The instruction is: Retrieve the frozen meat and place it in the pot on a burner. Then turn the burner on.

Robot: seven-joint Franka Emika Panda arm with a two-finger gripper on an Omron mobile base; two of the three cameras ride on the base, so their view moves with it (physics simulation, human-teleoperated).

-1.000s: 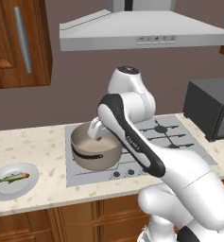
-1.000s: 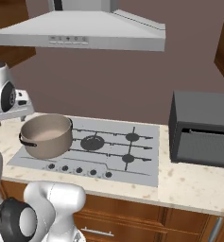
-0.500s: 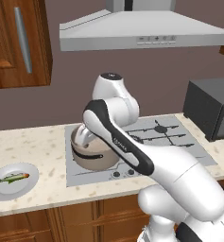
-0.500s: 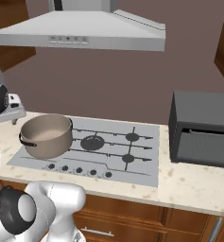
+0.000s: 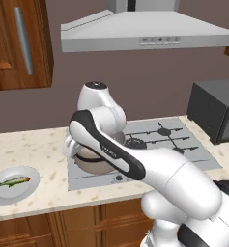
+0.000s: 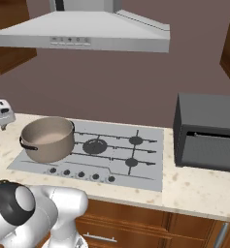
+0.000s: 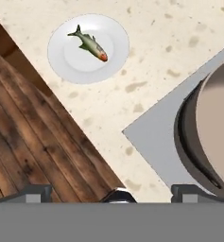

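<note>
The frozen meat, a small silvery-green fish (image 5: 11, 182) with an orange-red end, lies on a round white plate (image 5: 24, 192) on the counter at the left. In the hand view the fish (image 7: 90, 43) sits at the top, well ahead of my gripper (image 7: 112, 191). The gripper is open, its dark fingertips (image 7: 30, 191) wide apart with nothing between them, above the counter edge between plate and stove. The brownish-grey pot (image 6: 47, 139) stands empty on the front left burner; my arm partly hides the pot (image 5: 94, 161) in the left base view.
The grey stove top (image 6: 136, 164) has a row of knobs (image 6: 80, 174) along its front edge. A dark microwave (image 6: 206, 131) stands on the counter to the right, and a range hood (image 5: 150, 34) hangs above. A wooden floor (image 7: 33, 142) lies below the counter's front edge.
My arm has swung left, from over the pot toward the counter beside the stove. Fish, plate and pot have stayed in place.
</note>
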